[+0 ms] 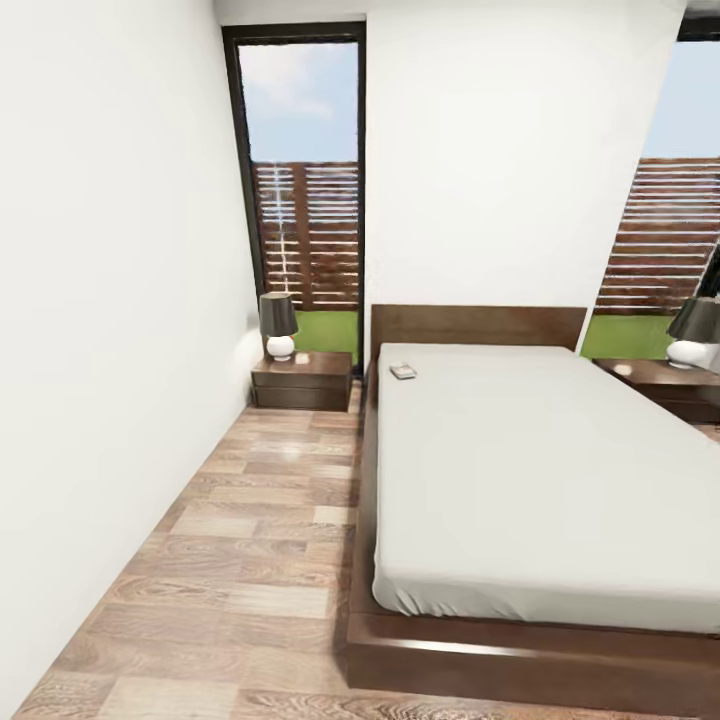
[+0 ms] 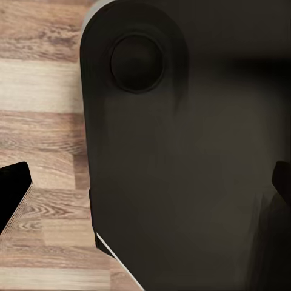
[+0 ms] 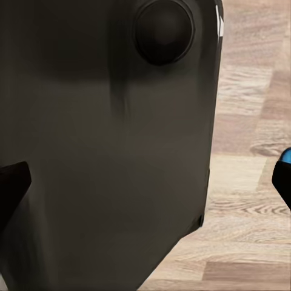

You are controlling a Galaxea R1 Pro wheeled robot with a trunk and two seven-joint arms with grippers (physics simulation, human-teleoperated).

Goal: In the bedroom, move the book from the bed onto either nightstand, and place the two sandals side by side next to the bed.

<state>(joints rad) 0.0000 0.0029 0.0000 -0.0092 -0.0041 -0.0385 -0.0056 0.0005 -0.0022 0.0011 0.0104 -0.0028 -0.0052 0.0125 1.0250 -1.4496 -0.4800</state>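
Book (image 1: 403, 371): lying flat on the bed (image 1: 540, 480), up at the corner near the headboard (image 1: 478, 326), on the side of the left nightstand.
Nightstand (image 1: 303, 381): just beside that corner of the bed, a lamp (image 1: 278, 325) on its top with some bare wood next to it; drawer front shut, contents not visible.
Second nightstand (image 1: 665, 385): across the bed at the far side, also carrying a lamp (image 1: 695, 332).
Sandals: not spotted so far.
Step in hand: by my read, the approach, with the robot well back near the foot of the bed and nothing picked up yet.
Next move: roll up the wooden floor (image 1: 250, 560) aisle between wall and bed, get within reach of the book, then lift an arm.
Grippers: both wrist cameras look down past the dark robot body (image 2: 182, 157) at floorboards; only dark finger edges show, so whether either is spread or pressed together I cannot tell.
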